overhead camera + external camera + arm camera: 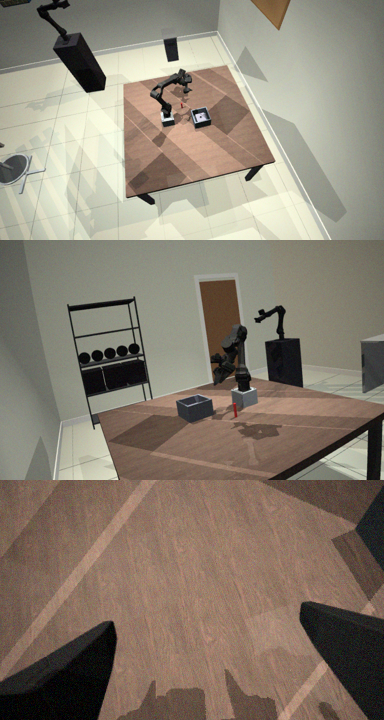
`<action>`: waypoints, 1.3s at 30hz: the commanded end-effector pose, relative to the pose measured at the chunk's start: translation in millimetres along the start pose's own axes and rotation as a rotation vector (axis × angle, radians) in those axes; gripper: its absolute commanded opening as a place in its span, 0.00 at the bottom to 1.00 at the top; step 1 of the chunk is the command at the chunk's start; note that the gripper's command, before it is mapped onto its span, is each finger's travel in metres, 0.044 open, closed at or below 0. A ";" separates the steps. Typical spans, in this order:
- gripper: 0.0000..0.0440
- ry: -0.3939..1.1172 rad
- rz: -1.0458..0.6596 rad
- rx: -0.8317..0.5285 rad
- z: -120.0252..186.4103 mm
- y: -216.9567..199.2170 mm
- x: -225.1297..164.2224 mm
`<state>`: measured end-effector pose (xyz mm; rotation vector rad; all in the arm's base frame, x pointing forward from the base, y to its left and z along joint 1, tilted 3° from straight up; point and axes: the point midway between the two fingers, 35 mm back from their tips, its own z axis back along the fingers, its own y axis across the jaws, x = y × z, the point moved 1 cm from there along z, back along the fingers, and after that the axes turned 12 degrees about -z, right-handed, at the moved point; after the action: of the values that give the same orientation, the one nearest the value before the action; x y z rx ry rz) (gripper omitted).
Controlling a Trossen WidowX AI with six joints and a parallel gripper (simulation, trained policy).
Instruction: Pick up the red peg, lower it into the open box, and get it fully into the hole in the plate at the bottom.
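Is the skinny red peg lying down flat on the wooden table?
No, the skinny red peg stands upright on the brown wooden table.

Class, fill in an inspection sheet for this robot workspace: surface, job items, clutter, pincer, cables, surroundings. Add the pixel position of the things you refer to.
Surface: wooden table (pixel 152 175) (pixel 169 460) (pixel 190 570), crossed by shadows.
Job items: red peg (pixel 181 105) (pixel 235 410) upright on the table, between the arm's base and the open box (pixel 201 124) (pixel 195 412); plate (pixel 197 118) with a hole in the box's bottom, no peg in it.
Clutter: nothing seen.
Pincer: open (pixel 187 84) (pixel 208 612), nothing between its fingers, above the table.
Cables: nothing seen.
Surroundings: second arm (pixel 51 21) (pixel 280 319) on a dark pedestal (pixel 84 67) (pixel 284 361); shelf rack (pixel 101 304); door (pixel 220 310).
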<state>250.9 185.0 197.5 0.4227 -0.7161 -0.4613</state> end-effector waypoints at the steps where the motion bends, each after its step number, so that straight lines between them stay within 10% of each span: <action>1: 1.00 0.078 -0.027 -0.134 -13.7 -29.7 -16.7; 21: 1.00 0.272 -0.295 -0.682 -26.5 -133.3 -73.1; 39: 1.00 0.274 -0.493 -0.739 -63.2 -169.6 -118.7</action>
<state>177.0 121.5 18.6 -0.0606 -0.1449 -1.0329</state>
